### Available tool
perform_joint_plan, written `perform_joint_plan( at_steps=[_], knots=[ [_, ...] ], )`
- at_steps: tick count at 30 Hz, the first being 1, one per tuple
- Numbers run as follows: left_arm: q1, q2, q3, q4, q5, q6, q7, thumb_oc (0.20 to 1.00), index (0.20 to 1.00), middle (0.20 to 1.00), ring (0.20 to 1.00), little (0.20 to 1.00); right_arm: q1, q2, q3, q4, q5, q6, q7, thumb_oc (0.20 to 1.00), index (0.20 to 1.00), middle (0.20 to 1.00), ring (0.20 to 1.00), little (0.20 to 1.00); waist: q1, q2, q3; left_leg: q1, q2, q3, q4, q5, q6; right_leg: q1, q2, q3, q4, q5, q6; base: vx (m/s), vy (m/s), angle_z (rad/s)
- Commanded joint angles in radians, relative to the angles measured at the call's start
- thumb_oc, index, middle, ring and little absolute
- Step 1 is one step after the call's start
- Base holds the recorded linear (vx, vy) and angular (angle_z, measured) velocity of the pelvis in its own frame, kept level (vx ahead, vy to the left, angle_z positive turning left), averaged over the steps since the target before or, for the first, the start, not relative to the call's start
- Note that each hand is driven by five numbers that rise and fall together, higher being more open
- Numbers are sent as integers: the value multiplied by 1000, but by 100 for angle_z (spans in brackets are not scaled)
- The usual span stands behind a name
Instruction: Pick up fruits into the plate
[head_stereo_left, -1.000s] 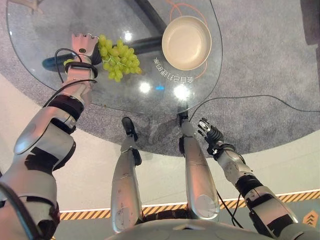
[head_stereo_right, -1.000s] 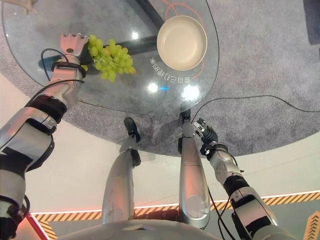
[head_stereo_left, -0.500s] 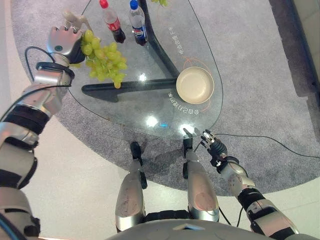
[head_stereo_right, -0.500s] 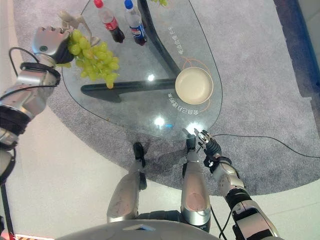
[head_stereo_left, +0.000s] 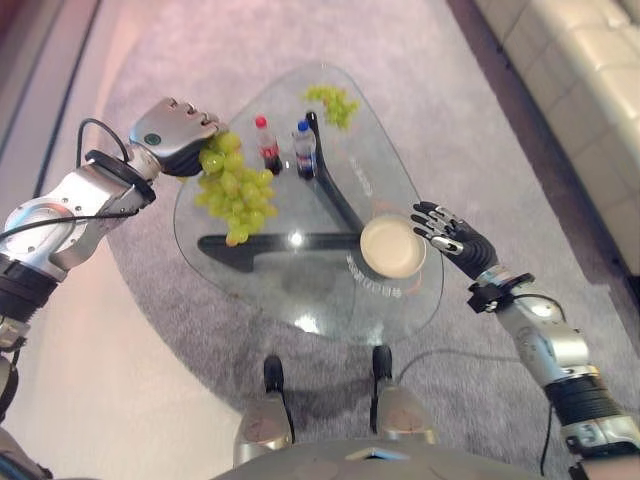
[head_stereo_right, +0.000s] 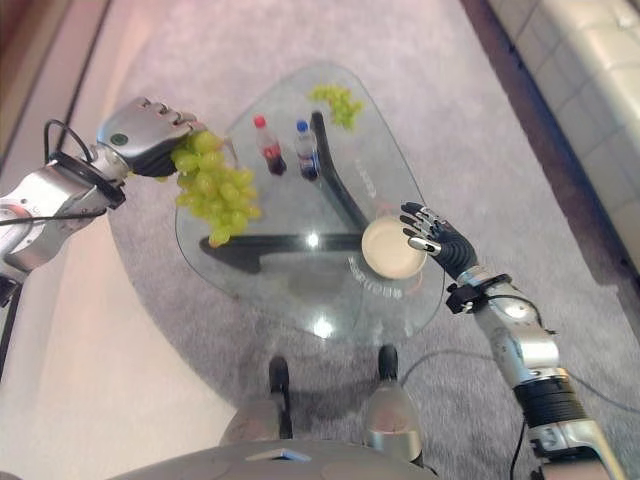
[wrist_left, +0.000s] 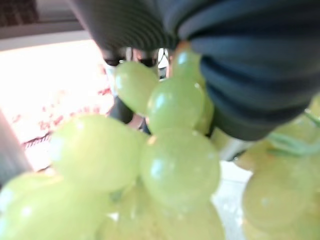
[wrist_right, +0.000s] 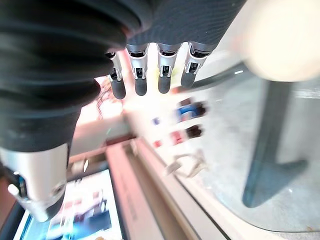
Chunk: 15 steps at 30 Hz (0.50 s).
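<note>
Left eye view: glass table (head_stereo_left: 400, 300), grey carpet (head_stereo_left: 520, 200)

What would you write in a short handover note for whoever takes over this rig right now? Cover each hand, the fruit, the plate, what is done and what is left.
Left hand: shut on a large bunch of green grapes, held up above the left side of the clear glass table.
Right hand: open, empty, beside the round cream plate.
Plate: holds nothing yet.
Small second bunch of green grapes: lies at the table's far end, past the two small bottles.
Done: first bunch lifted.
Left: carry it to the plate, release, then fetch the second bunch.
</note>
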Motion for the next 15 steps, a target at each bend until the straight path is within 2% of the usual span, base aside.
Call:
perform_joint_plan(
  at_steps=[1,4,8,15],
  knots=[
    [-3,60,62,-48,8,-82,16,200,200,200,200,200,17,-94,-49,-90,30,73,74,1000,1000,1000,1000,1000,17,-1,-107,54,-70,21,37,-139,40,51,1,-47,73,-106,11,91,16,19],
    [-14,60,44,-90,5,-114,11,200,200,200,200,200,-4,-126,-51,-122,52,102,93,1000,1000,1000,1000,1000,22,0,-124,73,-69,20,25,-139,39,74,-1,-58,62,-106,11,38,13,22],
    [-91,30,-37,-134,-3,-175,17,200,200,200,200,200,-74,-148,6,-179,86,172,101,1000,1000,1000,1000,1000,36,1,-158,106,-70,16,11,-145,40,122,-1,-78,36,-106,10,18,13,10],
    [-194,-13,-124,-172,-6,-209,26,200,200,200,200,200,-164,-138,95,-211,137,243,104,1000,1000,1000,1000,1000,45,0,-178,117,-64,19,5,-143,37,145,-2,-89,18,-103,9,-33,10,8]
  ],
)
